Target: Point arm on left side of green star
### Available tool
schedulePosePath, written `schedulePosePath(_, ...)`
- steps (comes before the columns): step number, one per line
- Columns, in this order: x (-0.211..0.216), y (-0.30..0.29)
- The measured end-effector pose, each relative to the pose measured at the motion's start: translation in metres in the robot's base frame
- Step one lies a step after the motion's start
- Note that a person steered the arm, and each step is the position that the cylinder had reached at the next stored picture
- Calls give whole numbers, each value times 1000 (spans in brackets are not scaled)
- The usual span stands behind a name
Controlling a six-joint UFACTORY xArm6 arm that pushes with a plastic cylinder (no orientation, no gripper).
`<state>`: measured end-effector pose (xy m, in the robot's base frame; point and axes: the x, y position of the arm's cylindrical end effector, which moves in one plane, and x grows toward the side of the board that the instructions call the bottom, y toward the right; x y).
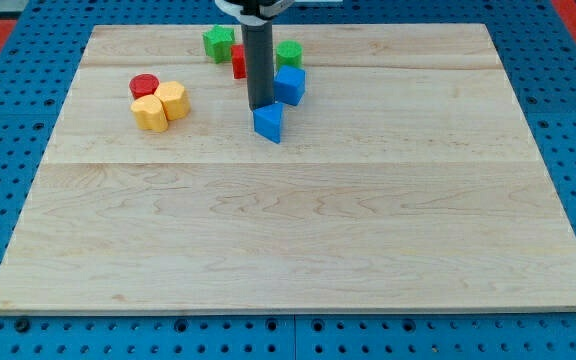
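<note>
Currently, step: we approach the green star (pixel 218 42)
our tip (pixel 260 107): a bare rod without jaws, touching the blue block (pixel 268 122)
next: we swing up-left, skirting the red block (pixel 238 60)

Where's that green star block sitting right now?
The green star sits near the board's top edge, at the view's upper left of my tip, beside a partly hidden red block.
</note>
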<state>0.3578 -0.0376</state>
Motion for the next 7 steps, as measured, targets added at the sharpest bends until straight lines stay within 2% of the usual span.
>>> schedulePosePath(1,1,-21)
schedulePosePath(2,-34,-42)
schedulePosePath(3,-76,-91)
schedulePosePath(4,-97,-112)
schedulePosePath(7,-104,-123)
